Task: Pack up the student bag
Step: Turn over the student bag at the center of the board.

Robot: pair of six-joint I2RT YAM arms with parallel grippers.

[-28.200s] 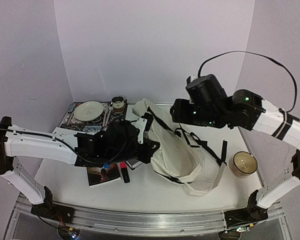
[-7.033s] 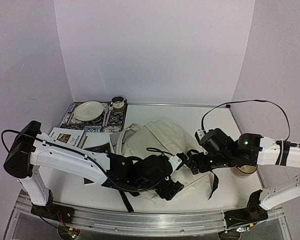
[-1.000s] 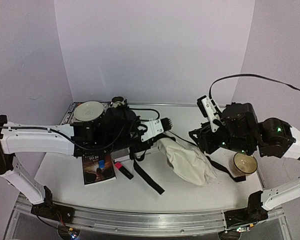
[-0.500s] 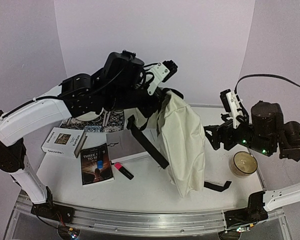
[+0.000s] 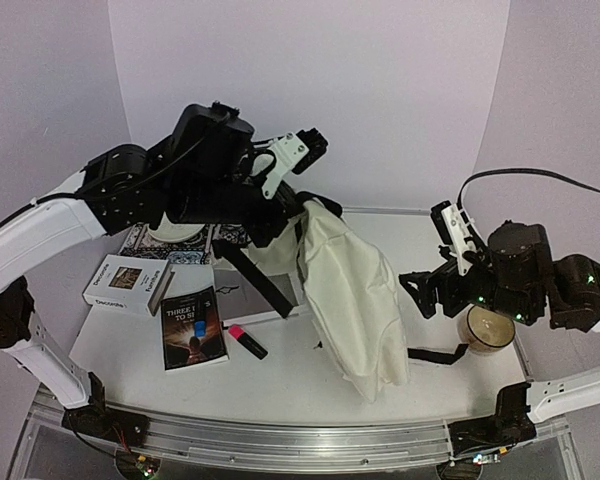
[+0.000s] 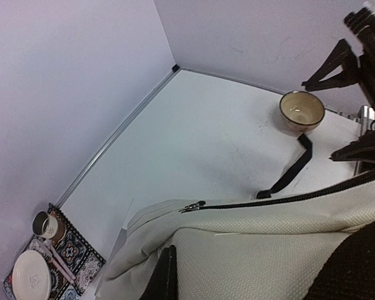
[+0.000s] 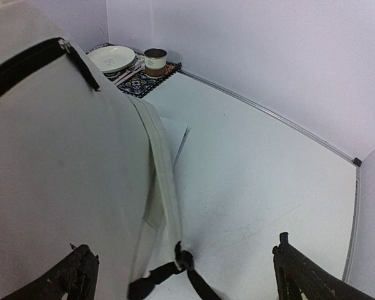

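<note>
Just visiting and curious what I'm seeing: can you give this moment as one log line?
left gripper: holds student bag raised by its top | right gripper: open, beside bag | books, highlighter: on table, not packed

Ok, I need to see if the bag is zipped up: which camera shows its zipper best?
Left wrist: the zipper runs clear across the student bag, metal pull at its end. Top external shows the bag hanging, zipper not discernible; right wrist shows only part of the zipper, fabric and a strap.

Student bag (image 6: 250,250): matt woven cloth; bowl (image 6: 300,129) seemingly glazed ceramic.
</note>
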